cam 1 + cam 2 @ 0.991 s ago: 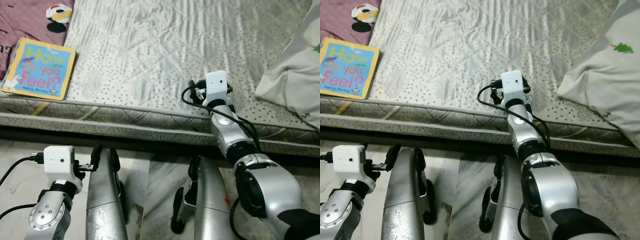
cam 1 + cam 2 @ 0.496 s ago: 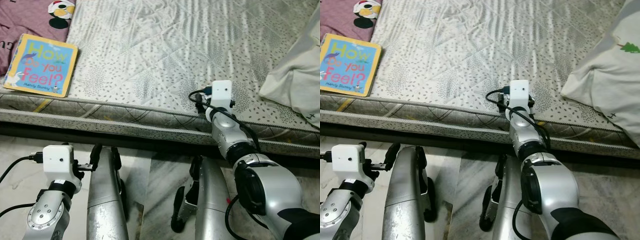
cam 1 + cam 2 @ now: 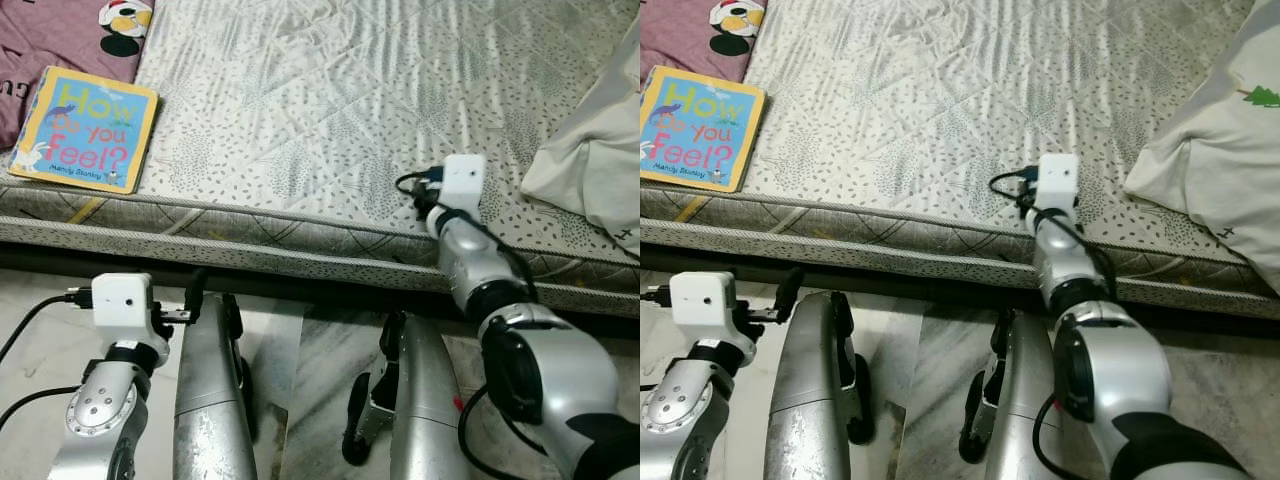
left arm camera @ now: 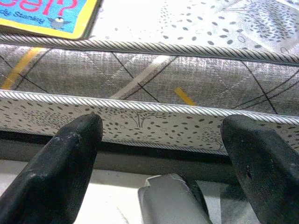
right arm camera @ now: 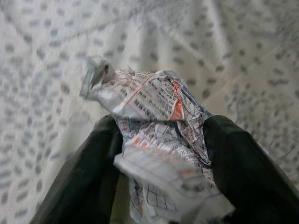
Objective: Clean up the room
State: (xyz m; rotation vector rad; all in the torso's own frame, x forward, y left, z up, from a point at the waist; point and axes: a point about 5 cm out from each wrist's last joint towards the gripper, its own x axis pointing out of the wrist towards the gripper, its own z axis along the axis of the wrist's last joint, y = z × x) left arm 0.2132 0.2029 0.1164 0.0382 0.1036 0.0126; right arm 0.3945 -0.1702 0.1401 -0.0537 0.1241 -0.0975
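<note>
Right end effector [image 5: 161, 154] reaching over mattress [image 3: 330, 120], clamped on crumpled paper [image 5: 156, 126]; left end effector [image 4: 163, 154] spread wide, low.

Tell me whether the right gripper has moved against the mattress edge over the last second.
Yes. The right gripper, shut on crumpled paper, has shifted toward the pillow and nearer the mattress front edge.

Grey patterned mattress [image 3: 300, 110], quilted side with piped edges. Maroon blanket [image 3: 50, 30] at far left corner. White pillow [image 3: 590, 170] with small green tree print at right. Pale marble floor [image 3: 290, 360] below.
</note>
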